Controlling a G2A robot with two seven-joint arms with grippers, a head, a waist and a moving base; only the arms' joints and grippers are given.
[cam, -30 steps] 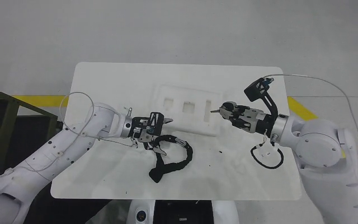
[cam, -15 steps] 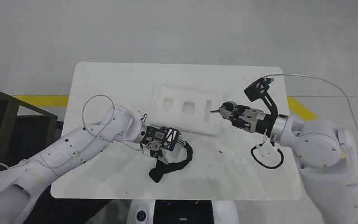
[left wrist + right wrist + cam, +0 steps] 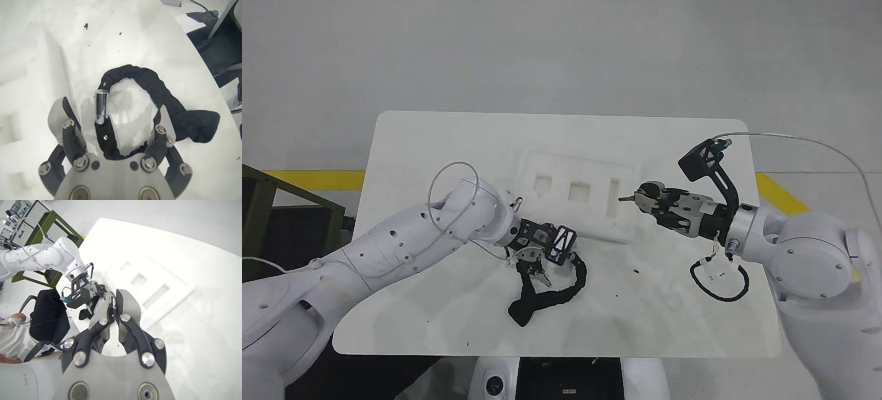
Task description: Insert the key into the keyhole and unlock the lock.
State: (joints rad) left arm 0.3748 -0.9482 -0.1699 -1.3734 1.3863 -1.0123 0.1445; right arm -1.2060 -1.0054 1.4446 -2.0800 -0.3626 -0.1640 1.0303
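Legible txt: "NFC"

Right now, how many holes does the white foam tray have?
3, in a row across the foam tray: one hole at one end, one in the middle, one at the other end.

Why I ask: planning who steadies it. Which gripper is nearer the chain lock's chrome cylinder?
Left. The left gripper hangs open over the chrome cylinder; the right gripper, shut on the key, is apart, beside the foam tray.

Lab or workshop hall: pale floor, yellow stripe, green metal frame, white worktable.
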